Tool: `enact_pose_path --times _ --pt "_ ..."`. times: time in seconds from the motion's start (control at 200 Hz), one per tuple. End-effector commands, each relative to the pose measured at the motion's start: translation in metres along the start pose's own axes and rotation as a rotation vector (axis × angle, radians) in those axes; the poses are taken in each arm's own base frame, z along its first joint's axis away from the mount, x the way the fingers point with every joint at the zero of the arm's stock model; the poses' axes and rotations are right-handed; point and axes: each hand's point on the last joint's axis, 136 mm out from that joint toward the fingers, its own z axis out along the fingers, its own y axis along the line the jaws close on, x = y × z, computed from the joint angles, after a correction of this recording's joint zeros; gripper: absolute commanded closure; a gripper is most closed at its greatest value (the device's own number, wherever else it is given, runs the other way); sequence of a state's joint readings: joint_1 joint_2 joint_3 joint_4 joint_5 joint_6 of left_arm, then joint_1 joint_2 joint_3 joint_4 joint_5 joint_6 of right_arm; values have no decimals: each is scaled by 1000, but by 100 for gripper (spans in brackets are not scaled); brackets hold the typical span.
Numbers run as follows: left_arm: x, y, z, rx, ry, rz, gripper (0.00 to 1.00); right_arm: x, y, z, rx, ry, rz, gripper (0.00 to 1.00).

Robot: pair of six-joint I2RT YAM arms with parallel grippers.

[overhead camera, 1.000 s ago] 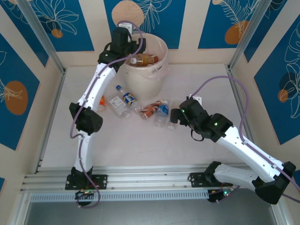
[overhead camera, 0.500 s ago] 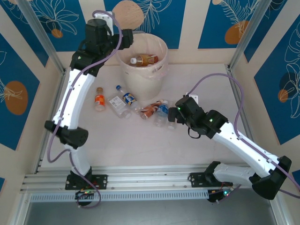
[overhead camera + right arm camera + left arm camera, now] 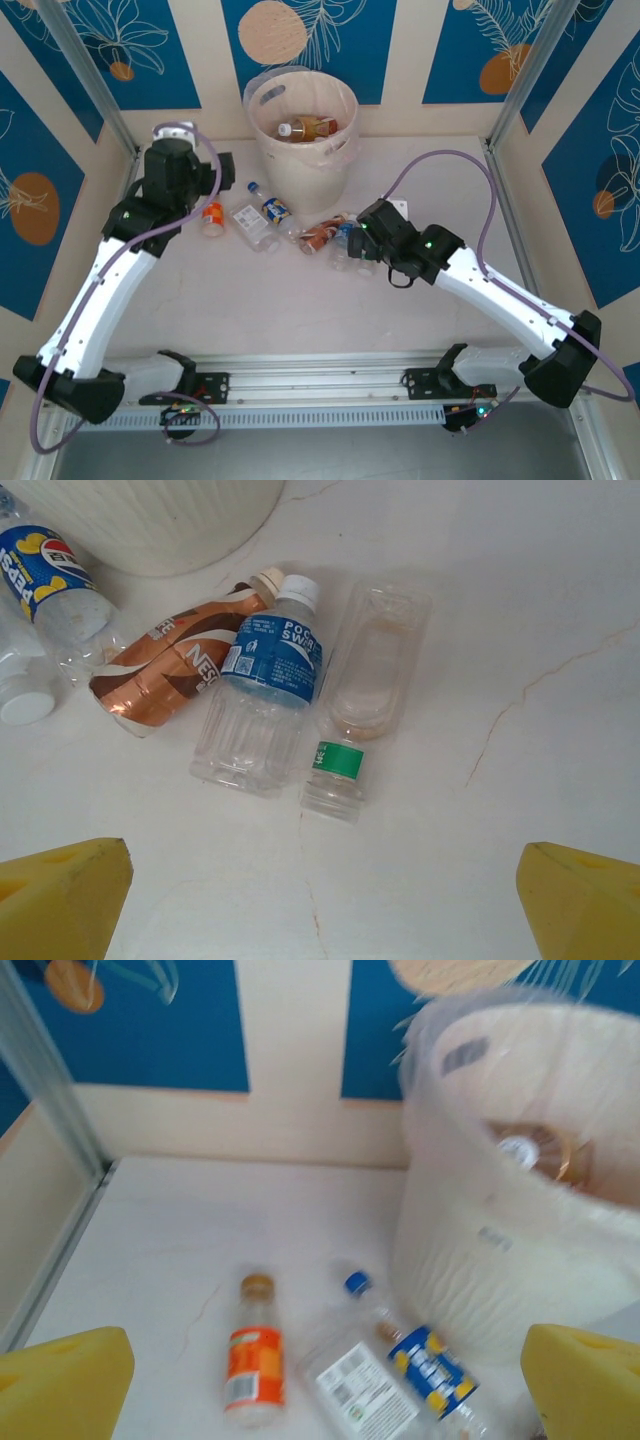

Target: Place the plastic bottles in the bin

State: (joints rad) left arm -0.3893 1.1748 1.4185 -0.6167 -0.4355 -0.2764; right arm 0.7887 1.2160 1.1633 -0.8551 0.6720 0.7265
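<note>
right gripper (image 3: 320, 905) hangs empty, fingers spread wide; at its 12 o'clock a blue-label bottle (image 3: 262, 695) lies between a crushed brown bottle (image 3: 175, 670) and a green-band bottle (image 3: 355, 705). left gripper (image 3: 325, 1385), equally spread, has an orange-label bottle (image 3: 253, 1368) at 11 o'clock, the bin (image 3: 480, 1245) at 1 o'clock.

1. This is a robot test cell in a lab, not a home. A white left arm (image 3: 100, 290) and right arm (image 3: 490, 290) are bolted to an aluminium rail (image 3: 320, 385) along the table's near edge.
2. The white table (image 3: 300, 310) is boxed in by printed panels (image 3: 330, 40), blue with orange discs and leaf outlines, behind it and at both sides.
3. Bare aluminium posts (image 3: 95, 85) rise at the table's far corners.
</note>
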Motion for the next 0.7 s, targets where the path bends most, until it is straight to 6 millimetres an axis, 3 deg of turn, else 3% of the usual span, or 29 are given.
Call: enact_pose_path --times 0.0,0.15,0.36,0.54,0.695 --pt "44 25 12 -96 95 -24 0 -5 9 -2 -22 -6 36 1" --pt "98 42 36 -133 255 -47 1 -4 10 4 -16 1 44 1" --pt "155 54 76 -123 446 -101 1 1 9 9 -9 24 52 1" --pt "189 55 112 -103 572 -96 3 1 8 8 -6 21 59 1" --pt "203 59 142 -85 624 -127 8 0 6 5 -4 12 60 1"
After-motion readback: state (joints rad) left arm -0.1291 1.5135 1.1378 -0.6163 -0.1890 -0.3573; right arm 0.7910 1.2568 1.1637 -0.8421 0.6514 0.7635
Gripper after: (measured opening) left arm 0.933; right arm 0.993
